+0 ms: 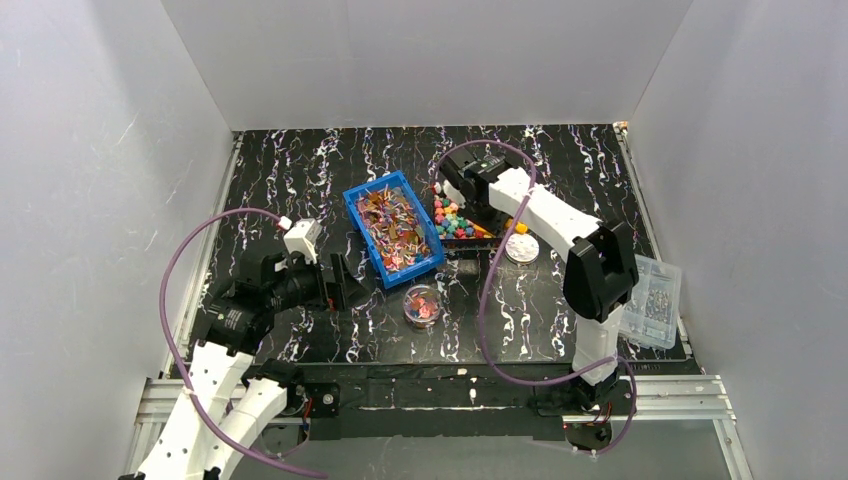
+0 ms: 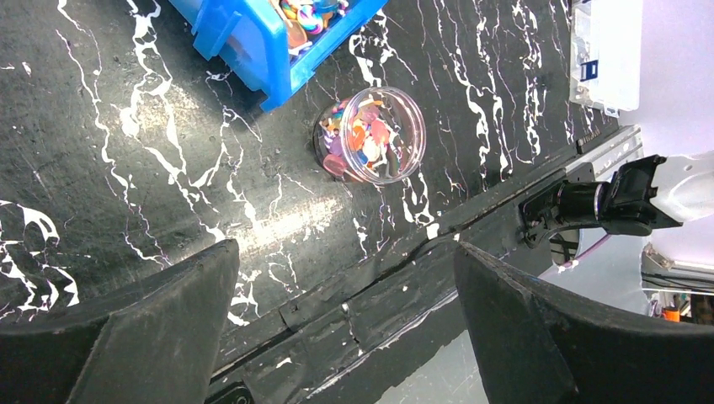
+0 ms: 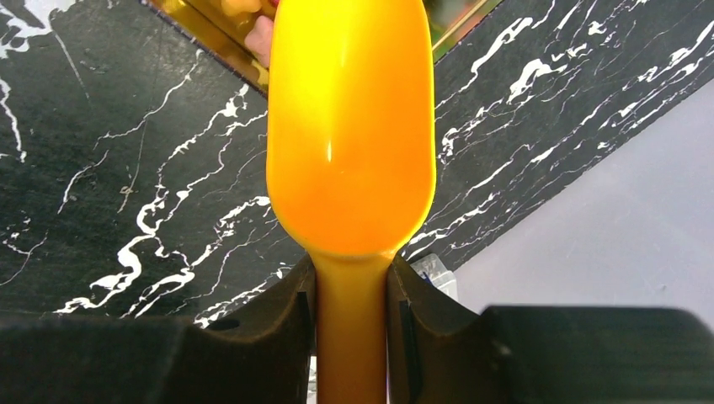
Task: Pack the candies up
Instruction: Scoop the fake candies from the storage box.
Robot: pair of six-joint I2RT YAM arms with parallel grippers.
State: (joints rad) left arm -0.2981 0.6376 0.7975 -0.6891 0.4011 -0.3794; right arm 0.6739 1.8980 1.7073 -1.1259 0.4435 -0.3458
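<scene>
The candies (image 1: 455,220), small and many-coloured, lie heaped in a dark tray with a gold rim (image 3: 198,23) at the back centre. My right gripper (image 1: 450,187) hangs over that tray, shut on the handle of an orange scoop (image 3: 349,126). The scoop's bowl points at the tray, where a pink candy (image 3: 259,38) peeks out beside it. A clear round jar (image 1: 422,305) (image 2: 375,135) holding colourful pieces stands in front of the blue bin. My left gripper (image 1: 345,283) (image 2: 343,252) is open and holds nothing, high above the table's near edge, left of the jar.
A blue bin (image 1: 392,222) (image 2: 253,42) of wrapped sweets sits between the arms. A white round lid (image 1: 521,248) lies right of the tray. A clear plastic box (image 1: 652,300) rests at the right edge. White walls close in three sides.
</scene>
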